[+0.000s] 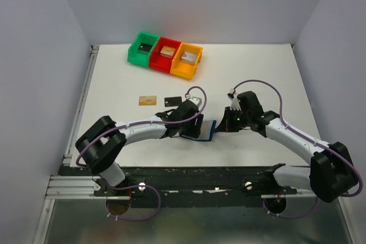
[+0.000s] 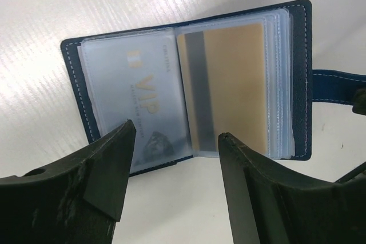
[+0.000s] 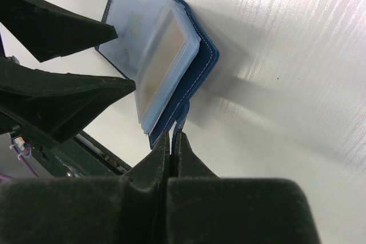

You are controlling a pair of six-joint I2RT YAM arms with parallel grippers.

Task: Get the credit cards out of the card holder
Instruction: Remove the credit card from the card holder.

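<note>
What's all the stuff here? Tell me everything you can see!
table: one, white, under everything
bins: three, green, red and orange, in a row at the far side
blocks: three, one inside each bin
tan-gold card: one, flat on the table, left of the middle
black card: one, flat on the table, beside the tan-gold one
card holder: one, navy blue, open between the pincers
pale VIP card: one, in a clear pocket
gold card: one, in the next pocket
arms: two, white and black, reaching in from the near edge
left pincer: black, open, over the holder
right pincer: black, shut on the holder's snap tab
</note>
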